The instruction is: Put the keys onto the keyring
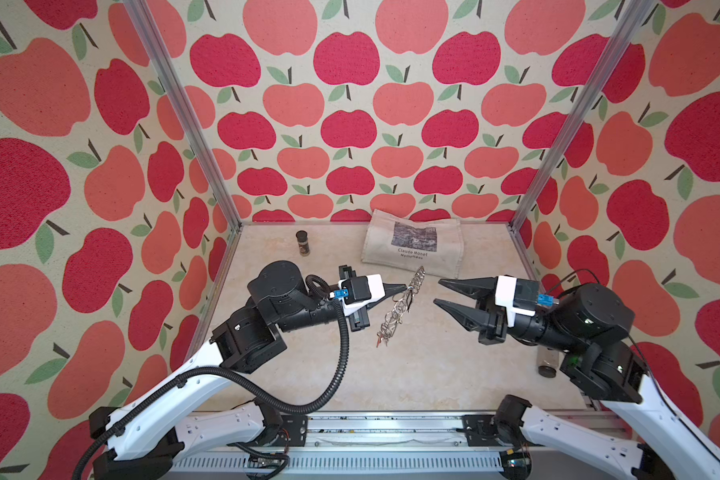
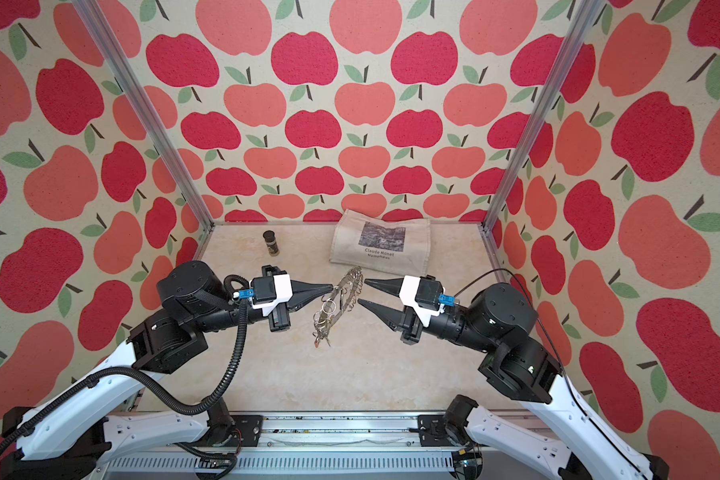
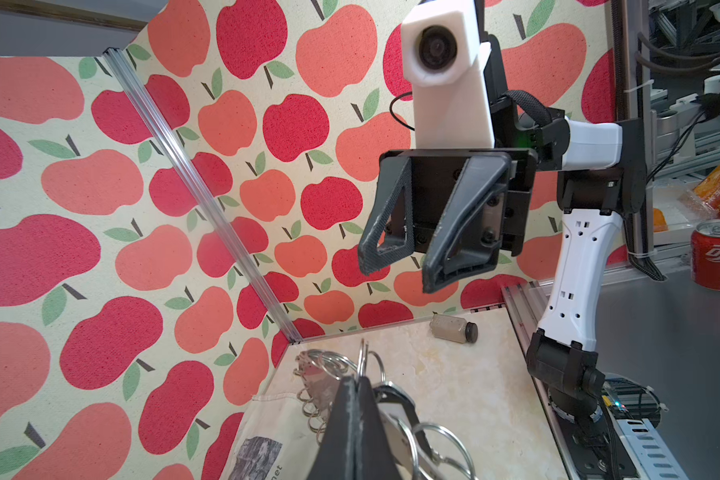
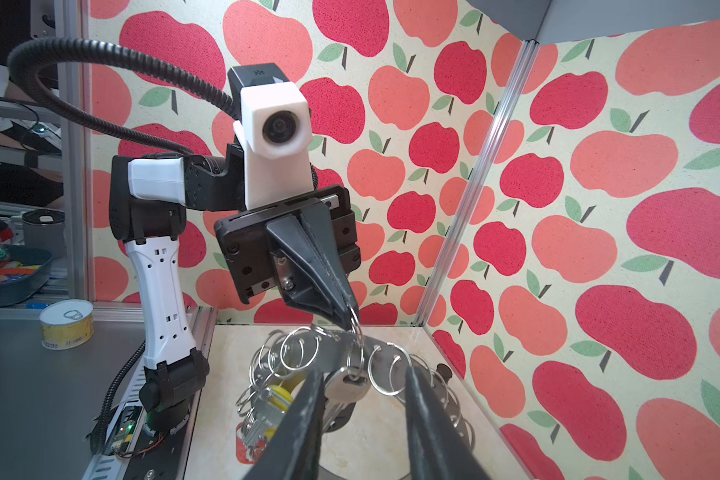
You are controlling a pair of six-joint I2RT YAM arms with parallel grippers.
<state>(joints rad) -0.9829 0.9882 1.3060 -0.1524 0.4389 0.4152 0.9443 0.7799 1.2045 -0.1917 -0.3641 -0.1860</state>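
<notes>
We see the left gripper [image 1: 404,286] clamped shut on a wire ring of the flat grey metal keyring [image 2: 345,293], which is tilted edge-on. The right gripper [image 1: 437,291] hovers empty just beside it, jaws partly apart. The small silver key [image 4: 348,384] hangs from that ring, its black tag mostly hidden.

Silver key [image 4: 347,384] on left tool's [image 4: 347,319] ring [image 4: 356,336]

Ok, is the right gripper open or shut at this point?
Open: the right gripper has its jaws spread apart in both top views, and nothing is between them.
</notes>
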